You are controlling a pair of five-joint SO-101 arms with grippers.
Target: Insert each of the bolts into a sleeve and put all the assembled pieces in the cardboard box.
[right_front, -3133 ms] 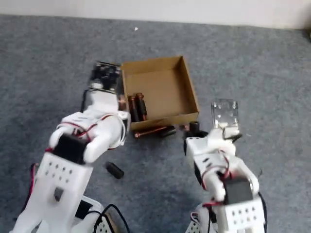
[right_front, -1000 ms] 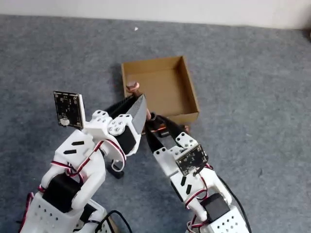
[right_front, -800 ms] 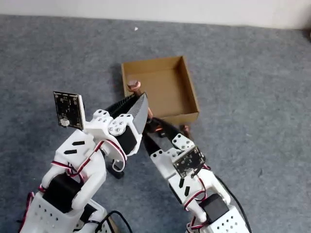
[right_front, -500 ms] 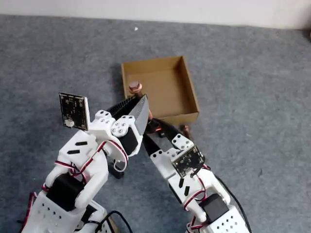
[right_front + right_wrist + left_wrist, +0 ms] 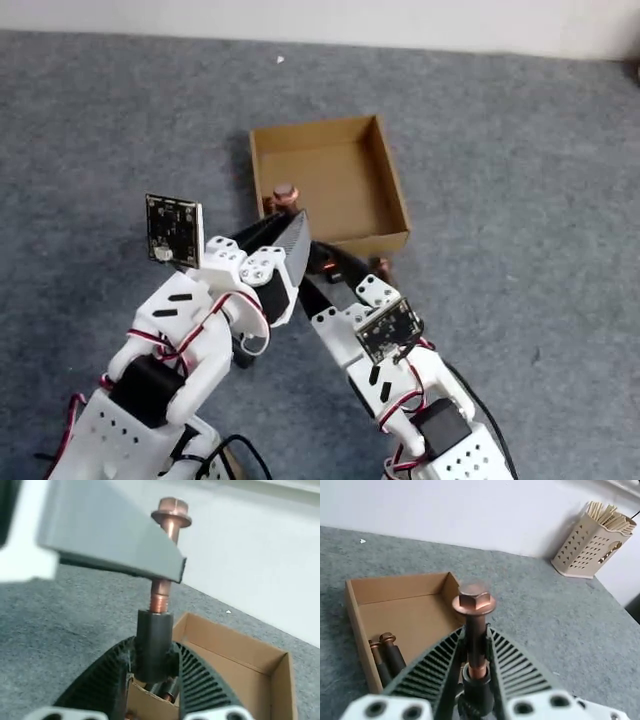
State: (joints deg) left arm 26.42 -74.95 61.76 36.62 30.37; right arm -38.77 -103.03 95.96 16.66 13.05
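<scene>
The left pincer (image 5: pixel 285 228) hangs over the counter (image 5: pixel 520 150) just at the near left corner of the cardboard box (image 5: pixel 395 190), its two ribbed fingers clamped on the shank of a copper bolt (image 5: pixel 285 193); the bolt stands upright with its flanged hex head on top, well clear of the fingertips. In the left wrist view the left pincer (image 5: pixel 476 636) grips the bolt (image 5: pixel 474 610) about midway down. Under it the right pincer (image 5: pixel 325 268) comes up from the near side; its fingers are closed around a black sleeve (image 5: pixel 154 635), which it holds upright with the open end upward. In the right wrist view the right pincer (image 5: pixel 153 652) has the sleeve between its curved fingers, and the bolt (image 5: pixel 161 594) comes down onto it in line, its threaded tip at the mouth of the sleeve; how far it has gone in cannot be told. The cardboard box (image 5: pixel 395 587) lies open on the grey counter beyond both arms; two assembled pieces (image 5: pixel 387 655), copper heads over dark sleeves, lie side by side against its left wall near the front corner. A small copper-coloured piece (image 5: pixel 380 265) lies on the counter just outside the box's front wall; what it is cannot be told. Far off near the wall stands a cream perforated holder (image 5: pixel 585 545) full of thin sticks.
</scene>
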